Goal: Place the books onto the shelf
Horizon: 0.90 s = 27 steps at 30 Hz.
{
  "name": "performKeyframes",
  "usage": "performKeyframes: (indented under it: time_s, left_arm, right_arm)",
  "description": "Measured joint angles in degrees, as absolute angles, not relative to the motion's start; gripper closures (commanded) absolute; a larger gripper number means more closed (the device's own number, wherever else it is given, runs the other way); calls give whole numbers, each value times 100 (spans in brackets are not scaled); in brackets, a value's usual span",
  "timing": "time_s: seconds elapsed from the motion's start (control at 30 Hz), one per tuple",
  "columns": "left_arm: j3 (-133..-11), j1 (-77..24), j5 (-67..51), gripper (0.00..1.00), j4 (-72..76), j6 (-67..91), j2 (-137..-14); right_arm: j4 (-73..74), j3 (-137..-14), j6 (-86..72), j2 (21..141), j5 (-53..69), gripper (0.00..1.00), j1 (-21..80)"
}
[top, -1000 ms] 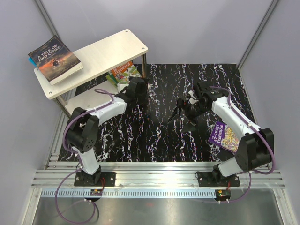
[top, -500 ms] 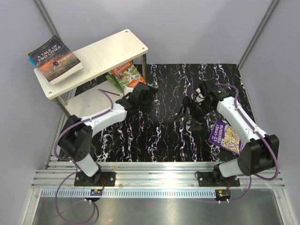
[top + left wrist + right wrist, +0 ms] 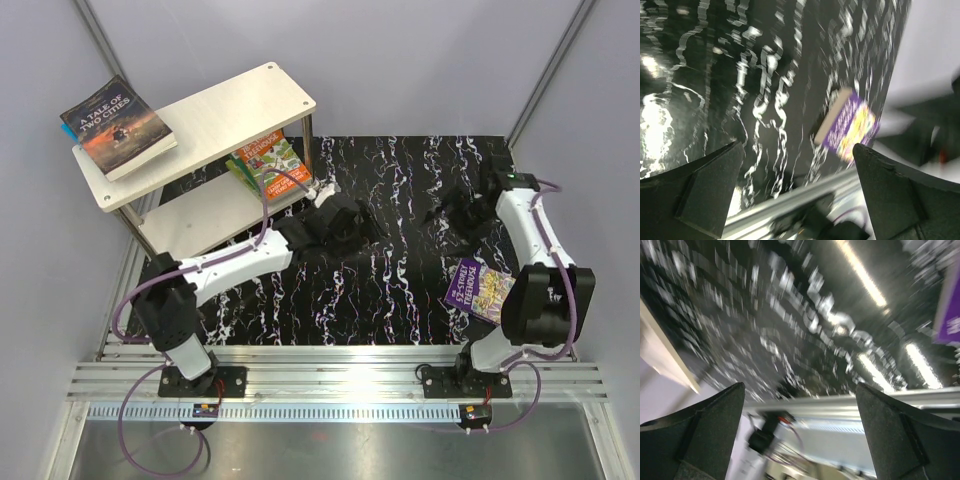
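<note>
The shelf [image 3: 225, 108] stands at the far left. A dark book, "A Tale of Two Cities" [image 3: 118, 127], lies on its top board, and a green and orange book [image 3: 268, 160] rests on its lower tier. A purple book [image 3: 480, 290] lies flat on the black marbled table at the right and shows blurred in the left wrist view [image 3: 847, 125]. My left gripper [image 3: 352, 228] hovers open and empty over the table's middle [image 3: 797, 192]. My right gripper [image 3: 447, 214] is open and empty behind the purple book [image 3: 800, 432].
The aluminium rail [image 3: 330, 375] runs along the near edge by the arm bases. Grey walls close in the far side and both flanks. The shelf's steel post [image 3: 307, 138] stands at its right end. Both wrist views are blurred by motion.
My left arm has stretched away from the shelf's lower tier, rightward over the table's middle. My right arm has swung from the middle back toward the right wall. Both grippers stay open.
</note>
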<state>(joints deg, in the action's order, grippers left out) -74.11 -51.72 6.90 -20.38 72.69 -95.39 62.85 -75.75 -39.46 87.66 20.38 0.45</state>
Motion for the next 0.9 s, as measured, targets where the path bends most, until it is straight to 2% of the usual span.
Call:
performKeyframes:
  time_s: [0.13,0.3,0.43,0.7,0.9]
  left_arm:
    - [-7625,-5393,478,1,-2349,6556,-9454]
    - [-6530,-5695,246,1,-2486,6149,-8700]
    - [-5881,-5745,78,1,-2681,6031,-8169]
    - [-5706,-5732,-3,1,-2733,5909,-7787]
    - [-5636,-5732,3,1,-2792,5889,-7697]
  right_arm:
    - [6219,-7767,-3935,9242,1837,0,-1146]
    - [6163,-7546,-3918,9520,1337,0,-2261]
    - [6145,-7109,-3848,9620,1041,0,-2808]
    - [6156,-6921,-3234,9703,106,0,-4119]
    - [5791,-6403,-3028,9924,5,0,-4359]
